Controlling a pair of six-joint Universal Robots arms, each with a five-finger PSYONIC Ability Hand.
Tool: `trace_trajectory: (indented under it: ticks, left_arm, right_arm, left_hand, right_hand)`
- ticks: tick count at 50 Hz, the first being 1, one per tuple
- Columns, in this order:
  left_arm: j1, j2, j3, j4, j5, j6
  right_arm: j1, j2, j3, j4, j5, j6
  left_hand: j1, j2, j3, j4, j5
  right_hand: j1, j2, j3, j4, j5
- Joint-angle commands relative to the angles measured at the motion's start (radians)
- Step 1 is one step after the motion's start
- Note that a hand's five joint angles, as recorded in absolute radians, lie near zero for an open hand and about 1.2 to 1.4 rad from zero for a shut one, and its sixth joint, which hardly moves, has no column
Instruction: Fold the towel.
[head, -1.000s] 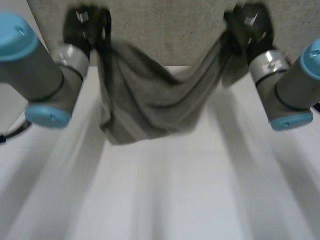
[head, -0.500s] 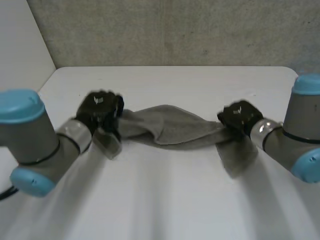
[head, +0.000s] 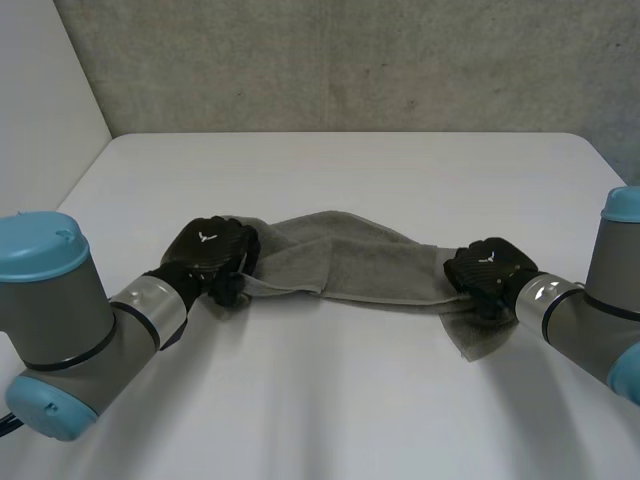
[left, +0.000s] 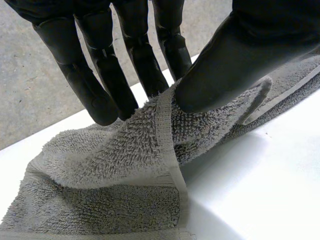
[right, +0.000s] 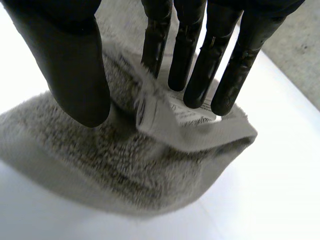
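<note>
Grey towel (head: 340, 262) lies on the white table (head: 340, 165) as a loose, rumpled band running left to right across the middle, a little nearer to me than centre. The left hand (head: 208, 255) sits at its left end and the right hand (head: 490, 272) at its right end, the right one low at the table surface and the left a little above it, well apart with the cloth spanning between them. In the left wrist view, I read the thumb pressed onto the folded hem (left: 162, 125) at a corner, with the fingers straight and close together on the far side of the cloth, so that corner is pinched between them. In the right wrist view, the fingers are straight and side by side, their tips touching the towel's edge at the white care label (right: 187, 112). The thumb is set against the other side of a raised ridge of cloth, but the hand is opening, so that end is not pinched. In the head view, a flap of towel juts out toward me just beside the right hand and lies flat on the table. The band's middle lies slack on the table, with soft folds along it. A rough grey wall (head: 350, 60) stands behind the table's far edge.
</note>
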Motion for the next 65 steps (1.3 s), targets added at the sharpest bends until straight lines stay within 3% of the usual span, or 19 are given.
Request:
trace_trajectory:
  ticks: [1,33,37,39,41,48,56,61,65]
  left_arm:
    - [0.007,-0.002,0.001,0.0,0.0,0.0]
    - [0.015,-0.004,0.004,0.002,0.0,0.0]
    - [0.016,-0.004,0.006,0.002,0.0,0.0]
    - [0.023,-0.004,0.007,0.003,0.0,0.0]
    - [0.023,-0.005,0.007,0.005,0.0,0.0]
    - [0.024,-0.018,0.011,0.013,-0.008,0.002]
    - [0.024,-0.07,0.018,0.043,-0.018,0.002]
    - [0.026,-0.122,0.029,0.066,-0.057,0.003]
    - [0.024,-0.14,0.034,0.069,-0.092,0.003]
  right_arm:
    - [-0.001,-0.013,-0.029,-0.014,-0.025,0.021]
    - [0.007,0.098,-0.165,0.019,-0.017,0.096]
    - [0.004,0.098,-0.167,0.019,-0.02,0.092]
    - [0.004,0.101,-0.171,0.017,-0.023,0.085]
    - [0.005,0.107,-0.18,0.017,-0.011,0.082]
    - [0.001,0.096,-0.177,-0.032,-0.009,0.148]
    - [-0.041,-0.06,-0.121,-0.123,-0.026,0.319]
    - [-0.053,-0.085,-0.107,-0.124,-0.016,0.334]
    - [-0.073,-0.088,-0.113,-0.123,-0.012,0.332]
  left_hand:
    - [-0.112,-0.134,-0.153,-0.132,-0.306]
    - [-0.115,-0.137,-0.156,-0.135,-0.308]
    - [-0.115,-0.137,-0.156,-0.135,-0.308]
    - [-0.118,-0.14,-0.159,-0.138,-0.311]
    - [-0.118,-0.14,-0.159,-0.138,-0.311]
    - [-0.144,-0.166,-0.186,-0.164,-0.338]
    - [-0.253,-0.275,-0.294,-0.273,-0.446]
    - [-0.59,-0.612,-0.631,-0.61,-0.783]
    - [-0.737,-0.759,-0.778,-0.757,-0.93]
  right_hand:
    - [-0.005,-0.027,-0.012,-0.012,0.011]
    - [0.016,-0.007,0.008,0.009,0.031]
    - [0.183,0.161,0.176,0.176,0.199]
    - [0.571,0.549,0.564,0.564,0.587]
    - [0.668,0.646,0.661,0.661,0.684]
    - [0.669,0.647,0.662,0.662,0.685]
    - [0.669,0.647,0.662,0.662,0.685]
    - [0.669,0.647,0.662,0.662,0.685]
    - [0.669,0.647,0.662,0.662,0.685]
